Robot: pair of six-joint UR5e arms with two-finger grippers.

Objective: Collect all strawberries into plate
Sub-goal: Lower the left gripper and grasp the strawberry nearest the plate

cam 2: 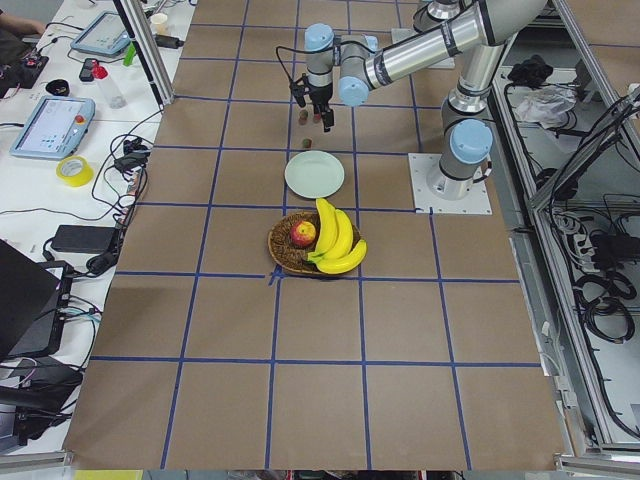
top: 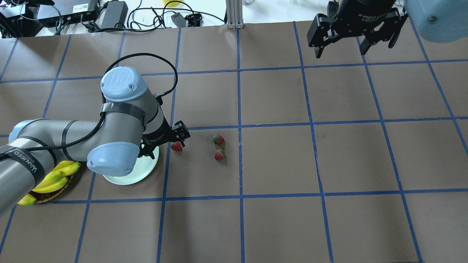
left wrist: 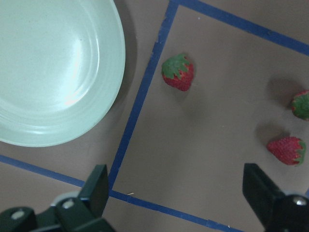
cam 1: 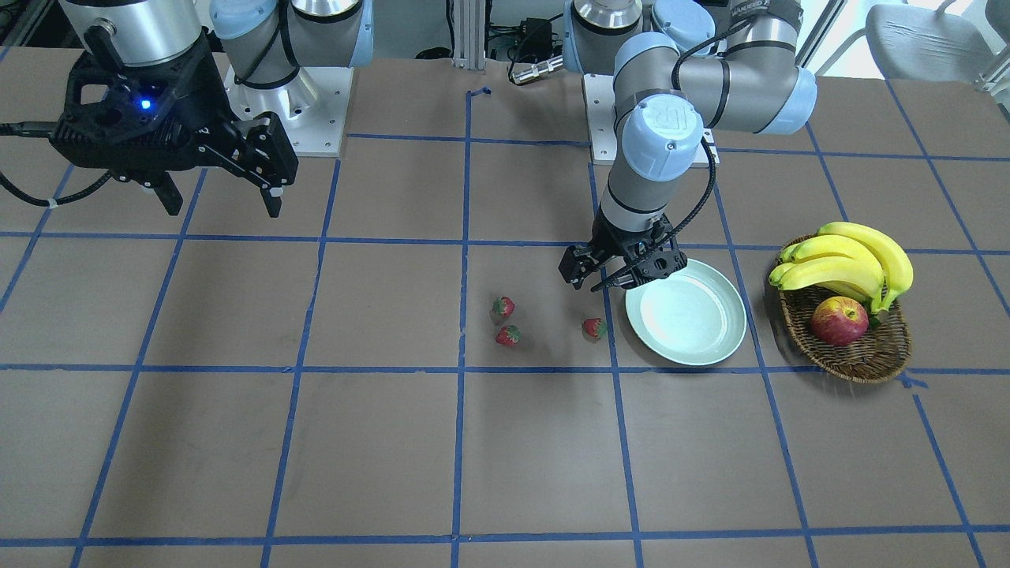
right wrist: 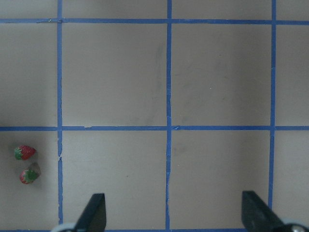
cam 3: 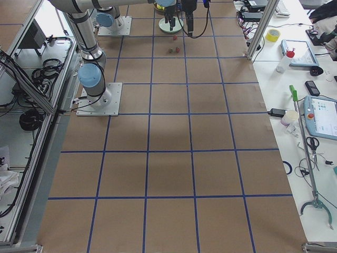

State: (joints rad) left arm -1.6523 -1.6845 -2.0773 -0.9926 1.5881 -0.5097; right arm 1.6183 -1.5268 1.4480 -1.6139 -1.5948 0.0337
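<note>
3 red, green-capped strawberries (cam 1: 593, 328) near mint plate (cam 1: 698, 327); left claw (cam 1: 600, 280), right claw (cam 1: 222, 207) spread

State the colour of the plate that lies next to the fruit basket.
The plate is pale mint green, plain and glossy; clearest in the left wrist view.

Brown wicker basket (cam 1: 877, 356) stands on the bench (cam 1: 316, 457). It holds a bunch of yellow bananas (cam 1: 848, 260) and one red-yellow apple (cam 1: 839, 321), which touches them. Bench surface brown, gridded with blue tape (cam 1: 459, 442). Yellow tape roll (cam 2: 74, 171) lies on the side table (cam 2: 30, 195)
</note>
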